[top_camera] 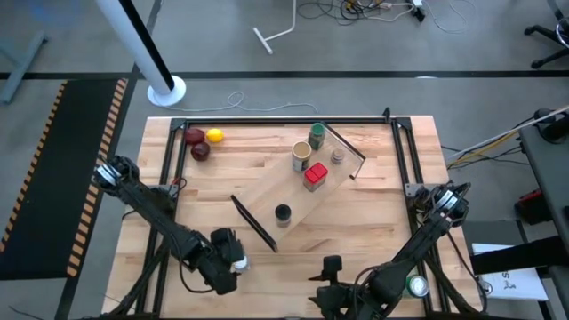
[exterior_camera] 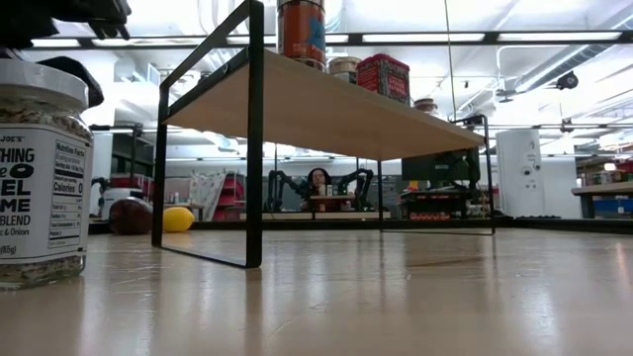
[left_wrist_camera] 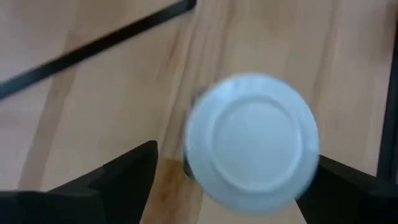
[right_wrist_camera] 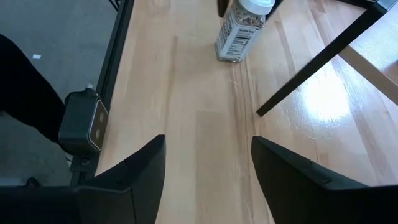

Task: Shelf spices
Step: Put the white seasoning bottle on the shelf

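Note:
The white-capped jar (top_camera: 239, 263) stands upright on its base on the tabletop near the front left, in front of the shelf (top_camera: 298, 194). My left gripper (left_wrist_camera: 239, 180) is open above it, pointing steeply down, one finger on either side of the white cap (left_wrist_camera: 252, 140). The shelf stands slanted mid-table on its black end bars. On it are the green-lidded jar (top_camera: 316, 135), the tan cylinder (top_camera: 301, 156), the tiny grey-capped jar (top_camera: 338, 156), the red box (top_camera: 316, 176) and the black-capped jar (top_camera: 283, 213). My right gripper (right_wrist_camera: 208, 168) is half open and empty over the front of the table.
Red and yellow fruit (top_camera: 203, 142) lie at the far left of the table. A green-and-white can (top_camera: 416, 286) sits by the right arm near the front edge. A small camera block (right_wrist_camera: 84, 127) is mounted at the table's front rim. A black frame (top_camera: 284, 122) borders the table.

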You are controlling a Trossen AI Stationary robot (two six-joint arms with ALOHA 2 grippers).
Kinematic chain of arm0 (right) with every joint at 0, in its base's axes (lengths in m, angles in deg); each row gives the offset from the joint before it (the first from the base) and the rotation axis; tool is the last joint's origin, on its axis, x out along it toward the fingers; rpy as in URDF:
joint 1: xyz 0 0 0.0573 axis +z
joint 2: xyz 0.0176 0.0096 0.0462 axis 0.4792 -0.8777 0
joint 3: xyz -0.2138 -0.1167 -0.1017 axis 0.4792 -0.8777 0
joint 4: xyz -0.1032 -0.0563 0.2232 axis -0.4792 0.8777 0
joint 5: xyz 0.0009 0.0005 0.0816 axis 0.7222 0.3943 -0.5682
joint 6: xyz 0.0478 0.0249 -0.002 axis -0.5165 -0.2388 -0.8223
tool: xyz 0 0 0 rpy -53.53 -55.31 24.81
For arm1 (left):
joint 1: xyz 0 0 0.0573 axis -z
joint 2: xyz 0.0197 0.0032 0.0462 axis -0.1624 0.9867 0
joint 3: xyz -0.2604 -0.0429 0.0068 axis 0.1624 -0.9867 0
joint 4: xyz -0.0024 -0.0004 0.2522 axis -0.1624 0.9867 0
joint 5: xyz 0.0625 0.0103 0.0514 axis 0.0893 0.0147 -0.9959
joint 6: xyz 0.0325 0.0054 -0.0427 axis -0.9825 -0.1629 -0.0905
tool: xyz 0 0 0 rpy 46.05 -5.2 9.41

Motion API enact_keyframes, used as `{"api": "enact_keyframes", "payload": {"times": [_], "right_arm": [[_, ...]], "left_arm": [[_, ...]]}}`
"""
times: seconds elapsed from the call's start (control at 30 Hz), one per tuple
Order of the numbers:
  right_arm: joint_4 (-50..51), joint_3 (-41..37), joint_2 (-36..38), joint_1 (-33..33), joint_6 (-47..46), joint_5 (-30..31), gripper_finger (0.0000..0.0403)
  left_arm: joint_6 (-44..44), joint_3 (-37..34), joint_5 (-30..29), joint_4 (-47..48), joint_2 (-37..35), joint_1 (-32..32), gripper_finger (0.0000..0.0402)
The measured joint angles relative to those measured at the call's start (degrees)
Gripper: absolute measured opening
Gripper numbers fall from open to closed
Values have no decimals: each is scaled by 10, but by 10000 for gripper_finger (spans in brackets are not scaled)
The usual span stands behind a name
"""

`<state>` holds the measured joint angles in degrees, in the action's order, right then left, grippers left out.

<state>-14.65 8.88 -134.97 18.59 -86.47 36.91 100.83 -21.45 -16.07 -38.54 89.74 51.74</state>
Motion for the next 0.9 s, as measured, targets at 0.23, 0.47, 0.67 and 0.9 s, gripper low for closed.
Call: {"api": "enact_keyframes", "payload": {"times": [0.23,0.47,0.67,0.9], "right_arm": [[0,0,0,0,0,0,224],[0,0,0,0,0,0,216],[0,0,0,0,0,0,208],[1,0,0,0,0,0,217]], "left_arm": [[-23,0,-4,-3,0,-13,307],[-35,0,-4,-12,0,-16,282],[-43,1,-1,-30,22,-21,263],[-61,8,46,-73,67,-33,250]]}}
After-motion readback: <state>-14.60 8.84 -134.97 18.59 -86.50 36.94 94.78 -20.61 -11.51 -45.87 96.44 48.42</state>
